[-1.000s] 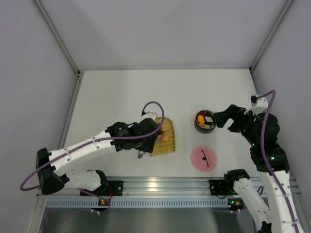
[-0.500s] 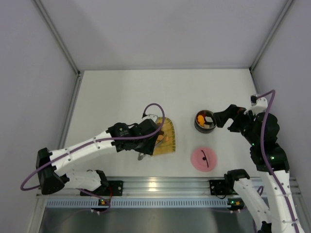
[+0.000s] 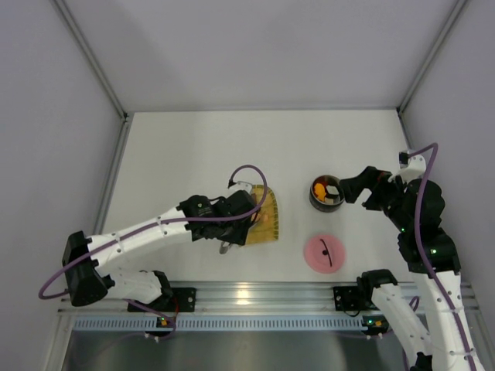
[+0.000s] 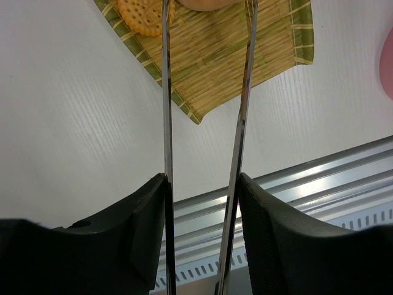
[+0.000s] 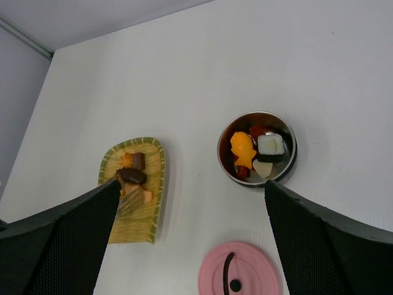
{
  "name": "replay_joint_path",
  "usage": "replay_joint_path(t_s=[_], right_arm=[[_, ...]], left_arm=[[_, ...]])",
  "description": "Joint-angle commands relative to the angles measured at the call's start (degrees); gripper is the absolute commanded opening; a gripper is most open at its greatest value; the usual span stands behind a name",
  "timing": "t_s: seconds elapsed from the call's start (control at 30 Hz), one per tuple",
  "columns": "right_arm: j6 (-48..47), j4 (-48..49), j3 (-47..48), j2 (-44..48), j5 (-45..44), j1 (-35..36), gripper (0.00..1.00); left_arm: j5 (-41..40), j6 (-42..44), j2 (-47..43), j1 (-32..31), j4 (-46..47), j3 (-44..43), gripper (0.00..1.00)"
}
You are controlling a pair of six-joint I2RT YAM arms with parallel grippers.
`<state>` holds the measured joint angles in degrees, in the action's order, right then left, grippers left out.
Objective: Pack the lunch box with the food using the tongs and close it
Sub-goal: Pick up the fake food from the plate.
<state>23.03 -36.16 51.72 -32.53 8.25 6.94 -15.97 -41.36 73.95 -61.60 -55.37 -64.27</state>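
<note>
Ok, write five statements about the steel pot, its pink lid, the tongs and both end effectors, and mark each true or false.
1. The pink disc lid covers the round steel pot. False: it lies flat on the table, apart from the open pot.
2. The left end effector grips the silvery V-shaped tongs. True.
3. The pot is empty. False: it holds several pieces, among them an orange piece and a white-and-black roll.
4. A round cracker lies on the yellow woven tray. True.
5. The right end effector is shut on the lid. False: it is wide open and holds nothing.
</note>
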Motion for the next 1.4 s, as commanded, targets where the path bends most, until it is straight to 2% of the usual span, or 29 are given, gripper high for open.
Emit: replay_joint_path(t_s=[0.0, 0.57, 0.87, 1.37], right_arm=[[-0.26, 1.71, -0.22, 0.54, 0.36, -0.61, 0.99], [-0.17, 1.53, -0.31, 0.89, 0.45, -0.7, 1.0], [0.09, 1.97, -0.75, 0.89, 0.98, -0.61, 0.99], [-0.17, 1.62, -0.22, 1.07, 0.89, -0.61, 1.0]], left_arm=[[-3.81, -1.61, 0.49, 0.17, 1.94, -1.29, 0.54], [-4.25, -1.53, -0.39, 0.26, 2.38, -3.14, 0.53], [-8.47, -2.23, -1.53, 0.26, -2.02, -5.43, 0.54], [-11.19, 0.05, 2.95, 0.26, 0.7, -8.5, 0.55]])
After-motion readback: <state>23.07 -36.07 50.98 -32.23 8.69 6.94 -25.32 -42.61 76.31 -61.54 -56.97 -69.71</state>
